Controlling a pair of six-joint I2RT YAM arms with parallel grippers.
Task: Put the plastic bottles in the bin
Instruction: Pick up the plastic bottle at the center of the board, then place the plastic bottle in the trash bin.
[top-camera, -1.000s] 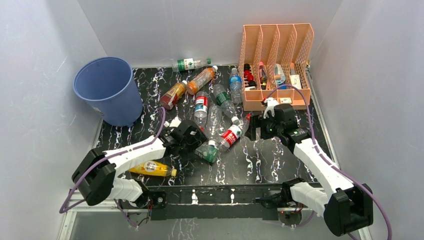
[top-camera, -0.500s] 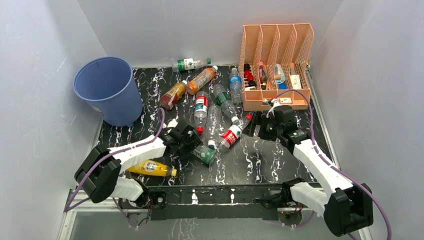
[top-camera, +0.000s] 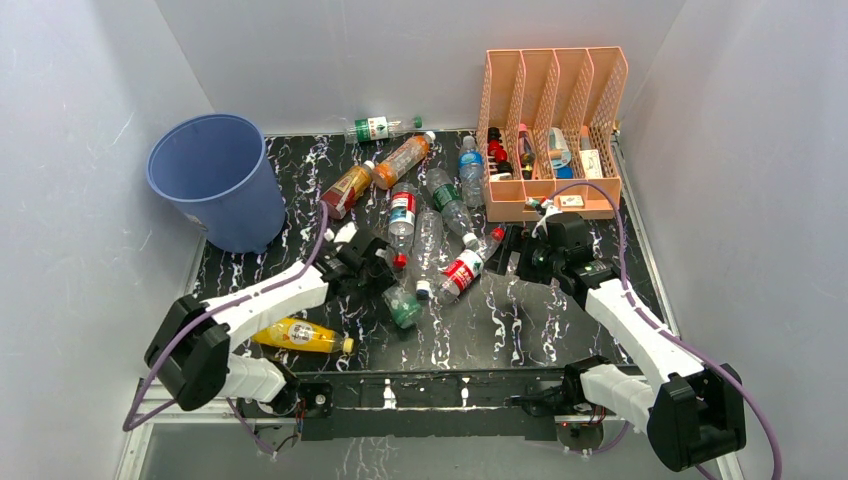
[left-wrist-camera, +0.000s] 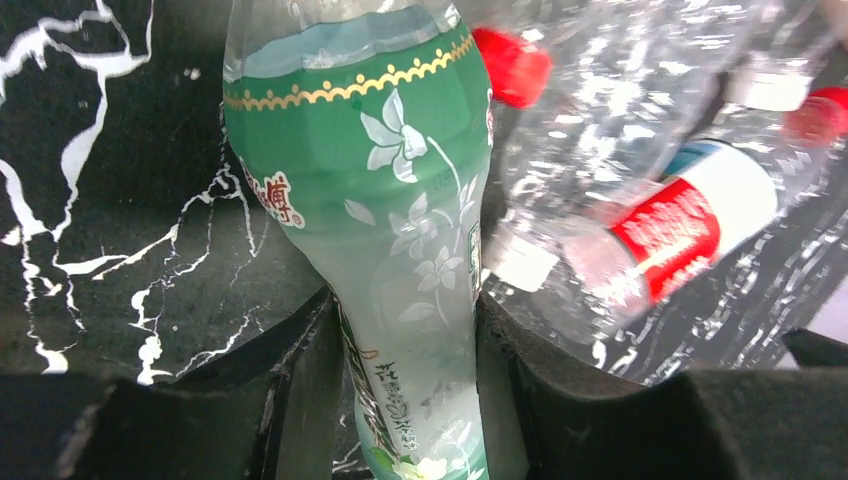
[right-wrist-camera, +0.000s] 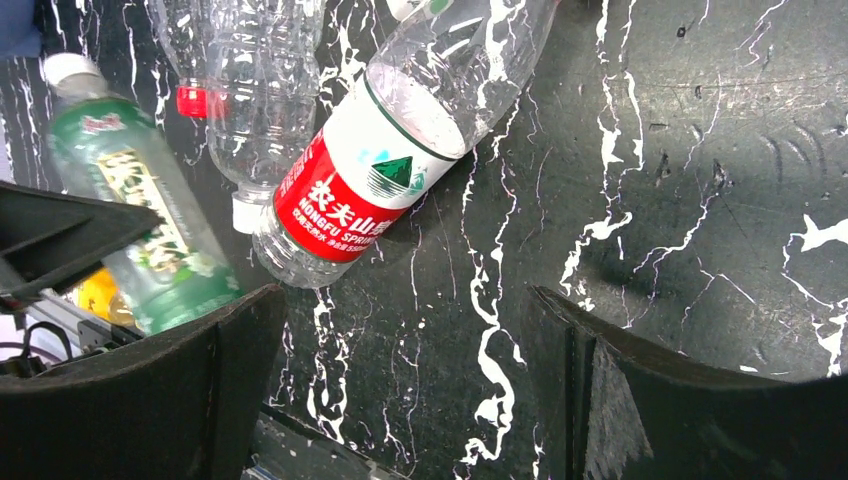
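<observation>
- i see the left pincer (left-wrist-camera: 405, 335) clamped on the green-label bottle (left-wrist-camera: 400, 200); its jaws press on the narrow part from both sides.
- that green-label bottle (top-camera: 403, 305) is held just above the black marbled tabletop (top-camera: 540, 320), right of the bin (top-camera: 235, 215) and closer to the arm bases than it, well apart from it.
- the bin stands upright at the back left of the tabletop; i can't tell whether anything is inside it.
- the right pincer (right-wrist-camera: 400, 330) has its jaws wide apart, with only bare tabletop between them; it grips nothing.
- the red-label bottle (right-wrist-camera: 350, 195) lies just beyond that pincer, on the bin's side of it, and i can't tell if they touch.
- from above, the right pincer (top-camera: 510, 250) is farther right of the bin than the left pincer (top-camera: 393, 285).
- a yellow bottle (top-camera: 300, 335) lies alone, closer to the arm bases than the bin, beside the left arm.
- the other plastic bottles (top-camera: 400, 160) lie scattered right of the bin, between it and the peach organizer (top-camera: 550, 130).
</observation>
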